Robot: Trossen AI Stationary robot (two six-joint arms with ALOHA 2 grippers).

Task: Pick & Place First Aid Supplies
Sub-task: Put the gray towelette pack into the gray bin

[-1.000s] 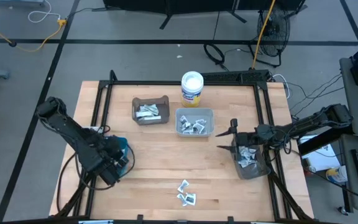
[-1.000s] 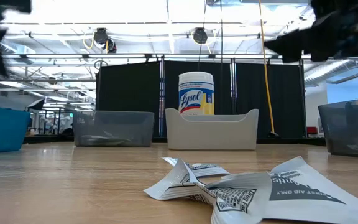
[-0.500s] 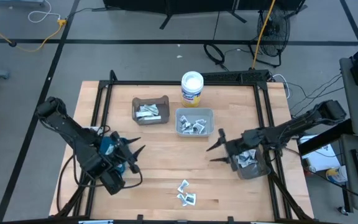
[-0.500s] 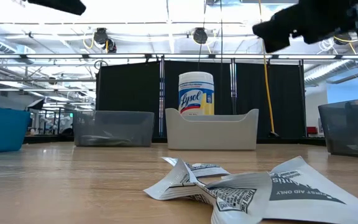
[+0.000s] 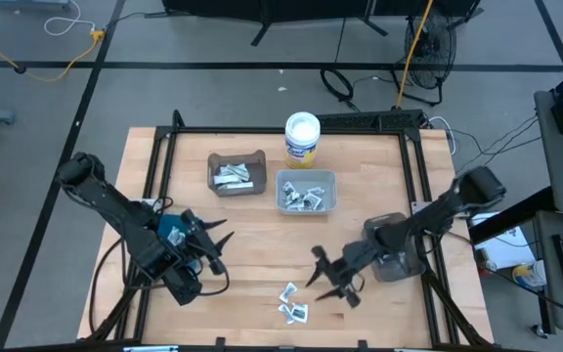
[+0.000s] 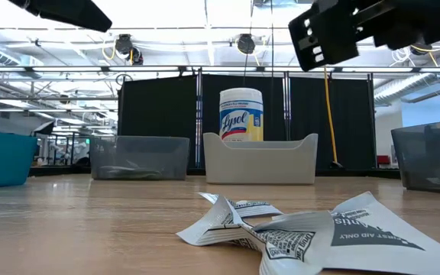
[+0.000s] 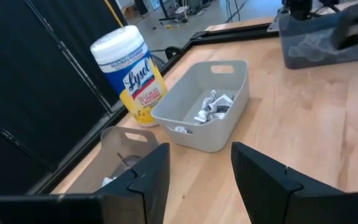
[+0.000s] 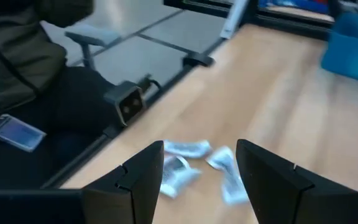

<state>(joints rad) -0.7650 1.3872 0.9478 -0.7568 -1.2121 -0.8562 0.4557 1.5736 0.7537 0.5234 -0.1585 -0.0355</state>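
The right gripper [image 5: 324,277], jaws spread and empty, hangs just beside the loose first aid packets [image 5: 292,302] lying flat near the table's [image 5: 252,244] front edge; their long axis cannot be told. The left gripper [image 5: 217,250] waits, also spread.

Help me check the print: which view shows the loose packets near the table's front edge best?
The low view: the loose packets sit closest, print readable. The high view shows them tiny; the right wrist view blurred; the left wrist view, not at all.

Grey floor [image 5: 213,39] with dark seams, black curtain [image 6: 159,107], bright ceiling lights [image 6: 205,15], desk fan [image 5: 436,44]
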